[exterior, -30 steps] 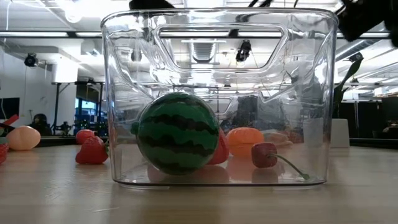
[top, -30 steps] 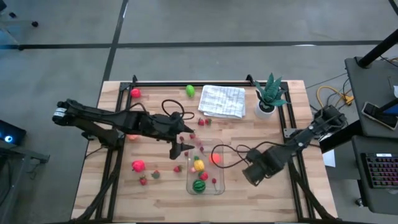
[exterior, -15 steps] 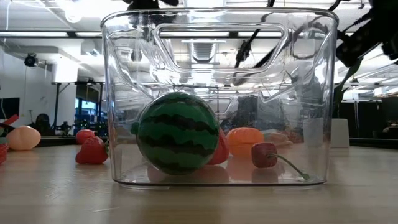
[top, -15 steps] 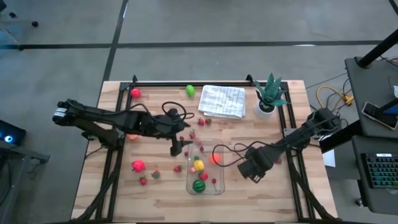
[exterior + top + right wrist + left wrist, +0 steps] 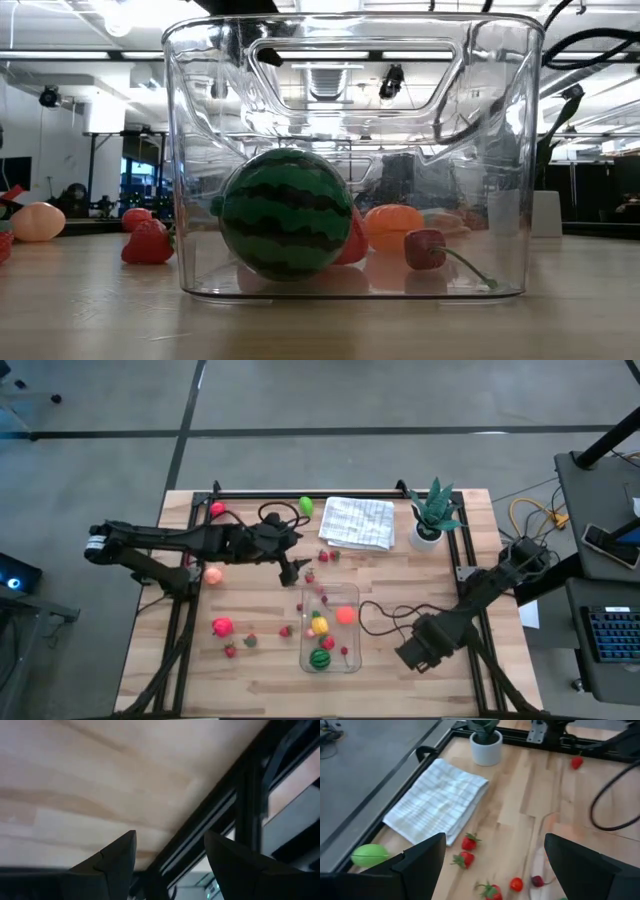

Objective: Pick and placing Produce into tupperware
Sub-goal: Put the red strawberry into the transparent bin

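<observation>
The clear tupperware (image 5: 330, 626) stands near the table's front middle. It holds a striped melon (image 5: 285, 213), an orange fruit (image 5: 393, 225), a cherry (image 5: 425, 248) and a yellow piece (image 5: 318, 625). Loose produce lies around it: strawberries (image 5: 469, 841), a lime (image 5: 305, 505), a peach-coloured fruit (image 5: 212, 574) and a pink-red fruit (image 5: 222, 626). My left gripper (image 5: 290, 570) hovers open on the far-left side of the tupperware, near the strawberries, holding nothing. My right gripper (image 5: 418, 652) is open and holds nothing; it is over bare wood right of the tupperware, near the table's front edge.
A folded white cloth (image 5: 357, 522) and a potted spiky plant (image 5: 432, 515) sit at the far edge. A black frame rail (image 5: 210, 820) runs along the table edge close to my right gripper. Cables loop above the table near both arms.
My left gripper has swung toward the table's far edge, away from the tupperware and toward the strawberries by the cloth. My right gripper has drawn back toward the near right corner and turned. The produce and tupperware have stayed where they were.
</observation>
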